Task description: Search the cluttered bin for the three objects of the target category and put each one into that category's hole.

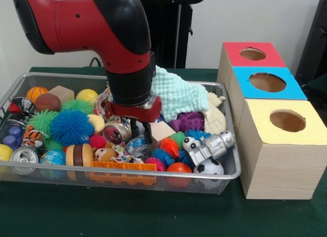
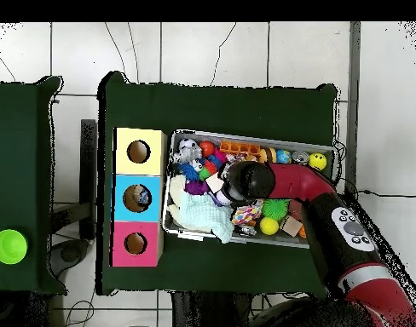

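Cluttered wire-mesh bin (image 1: 225,176) of toys fills the lower left of the front frame, beside three wooden boxes with red (image 1: 254,54), blue (image 1: 267,83) and yellow (image 1: 287,121) holed tops at right. Red-and-black gripper (image 1: 142,131) sits low at the bin's centre among the toys; its fingers are slightly apart. Mint knitted cloth (image 1: 176,91) lies just behind it.
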Controlling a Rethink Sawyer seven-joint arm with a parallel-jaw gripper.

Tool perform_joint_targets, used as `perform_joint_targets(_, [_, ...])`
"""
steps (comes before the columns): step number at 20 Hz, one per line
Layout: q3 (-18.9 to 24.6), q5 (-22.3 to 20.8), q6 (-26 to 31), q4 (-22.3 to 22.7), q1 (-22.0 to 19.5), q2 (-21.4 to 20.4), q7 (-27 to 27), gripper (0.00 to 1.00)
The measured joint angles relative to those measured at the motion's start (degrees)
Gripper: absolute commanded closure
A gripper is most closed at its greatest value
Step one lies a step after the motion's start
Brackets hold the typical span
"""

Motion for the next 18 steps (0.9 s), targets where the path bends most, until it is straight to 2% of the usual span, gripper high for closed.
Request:
perform_joint_targets(11, [0.0,-0.02,-0.01,0.51,-0.01,-0.8,0.0,1.0])
perform_joint_targets(18, [0.01,-0.01,-0.02,2.28,0.0,-3.18,0.0,1.0])
